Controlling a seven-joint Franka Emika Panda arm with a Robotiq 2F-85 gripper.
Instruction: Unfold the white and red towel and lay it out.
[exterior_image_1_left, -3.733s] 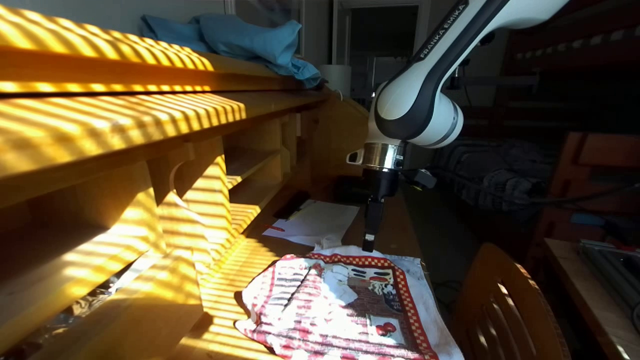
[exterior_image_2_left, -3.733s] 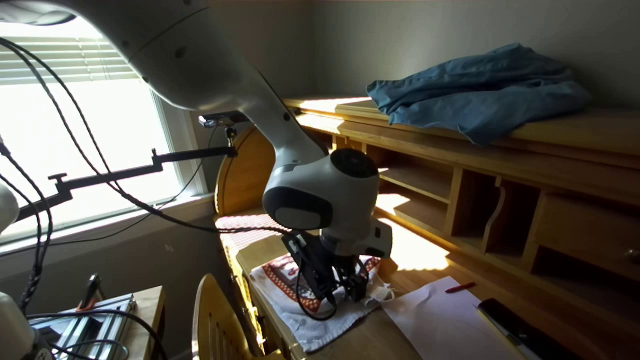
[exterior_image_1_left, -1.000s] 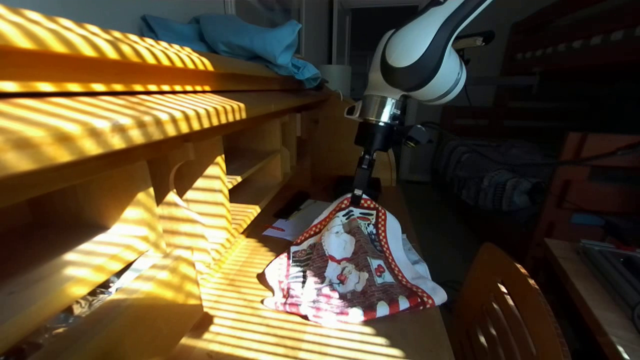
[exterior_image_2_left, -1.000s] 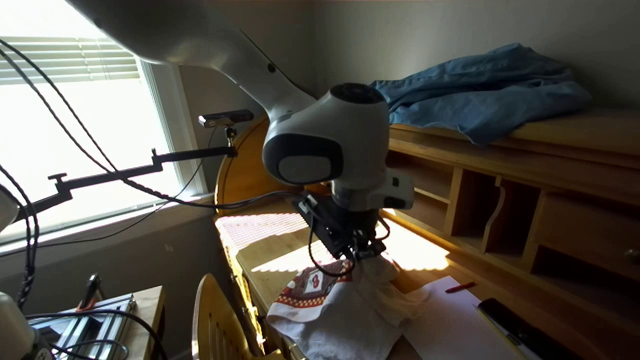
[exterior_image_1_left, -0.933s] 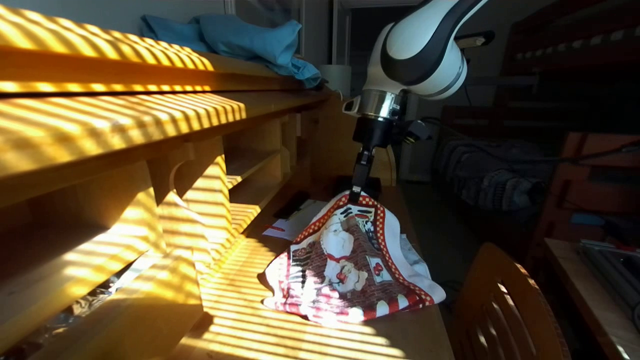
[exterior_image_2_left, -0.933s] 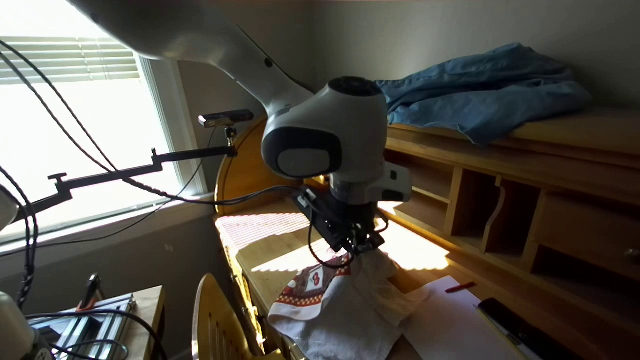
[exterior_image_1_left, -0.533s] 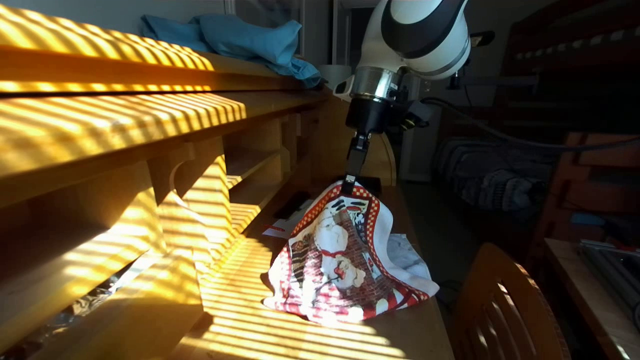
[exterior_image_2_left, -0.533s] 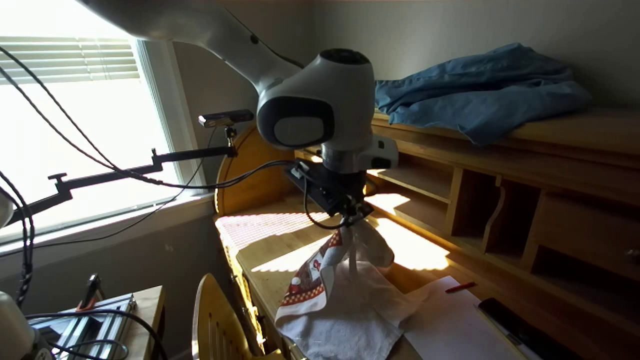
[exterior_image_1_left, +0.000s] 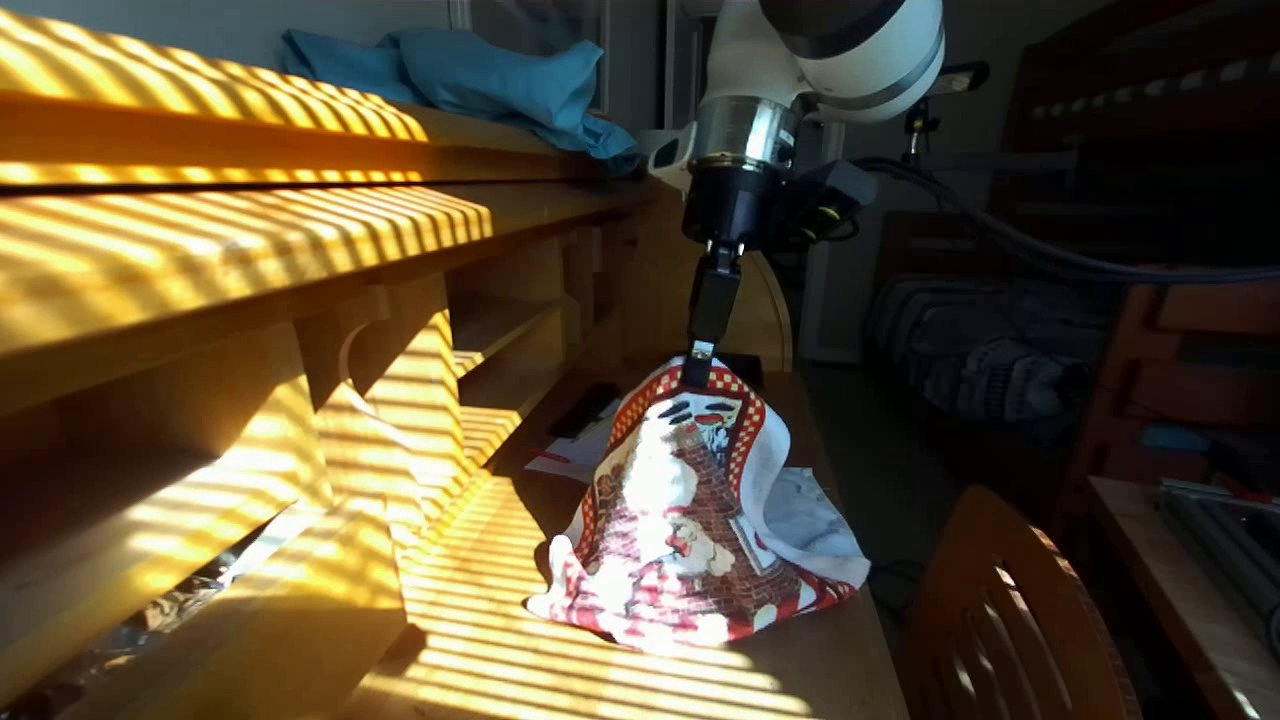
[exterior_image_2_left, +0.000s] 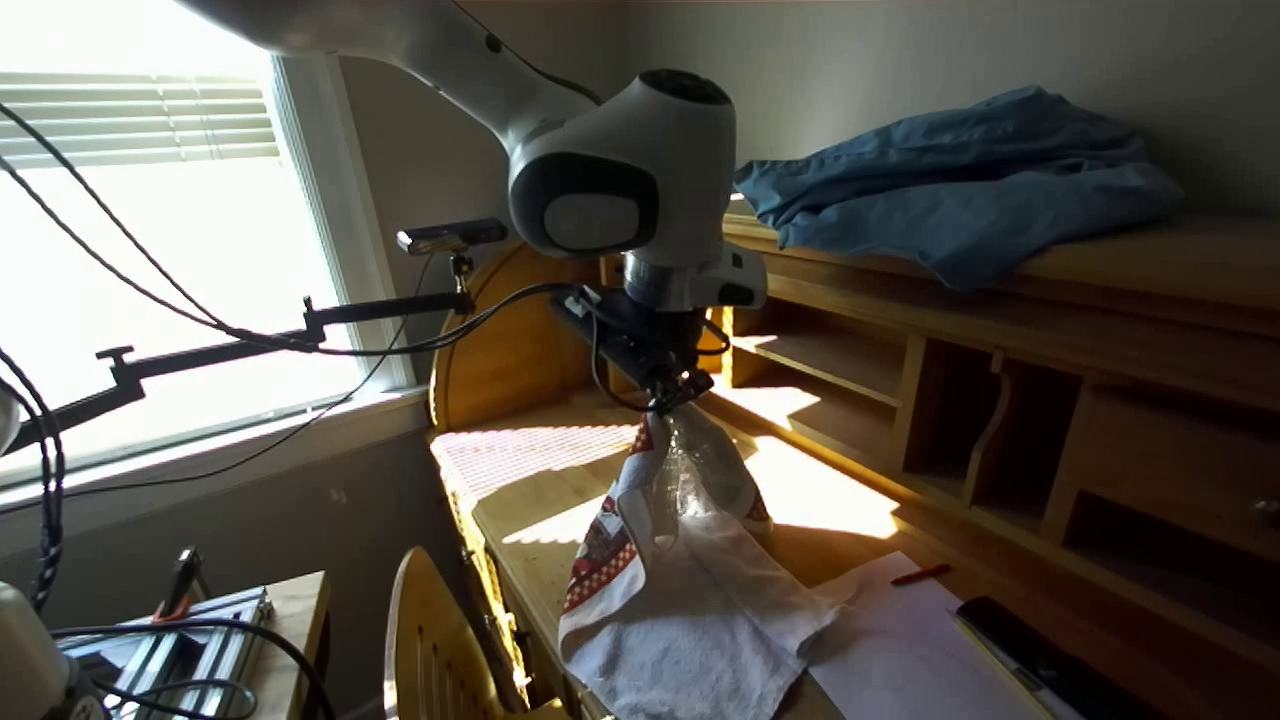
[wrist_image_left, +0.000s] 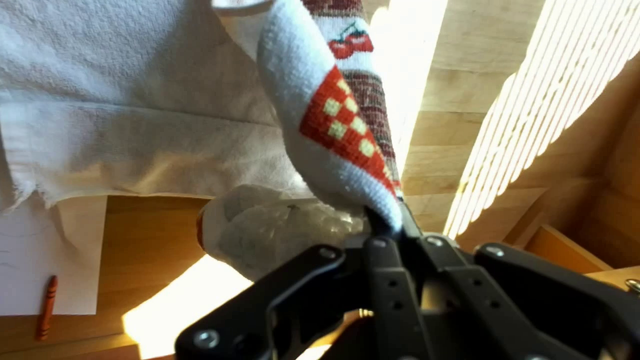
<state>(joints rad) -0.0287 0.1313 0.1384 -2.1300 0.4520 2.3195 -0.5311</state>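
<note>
Beside wooden compartments (exterior_image_2_left: 912, 400), contents too shadowed to tell, the gripper (exterior_image_1_left: 697, 372), jaws closed on one edge, holds the white and red towel (exterior_image_1_left: 665, 525) peaked higher than earlier, lower part resting on the desk (exterior_image_1_left: 835, 675).

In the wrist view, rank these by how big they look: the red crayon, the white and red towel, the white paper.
Largest: white and red towel
Next: white paper, cut off by the frame edge
Smallest: red crayon

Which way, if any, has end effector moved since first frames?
Yes, up: once about level with the top of the chair in an exterior view, the end effector is now higher.
</note>
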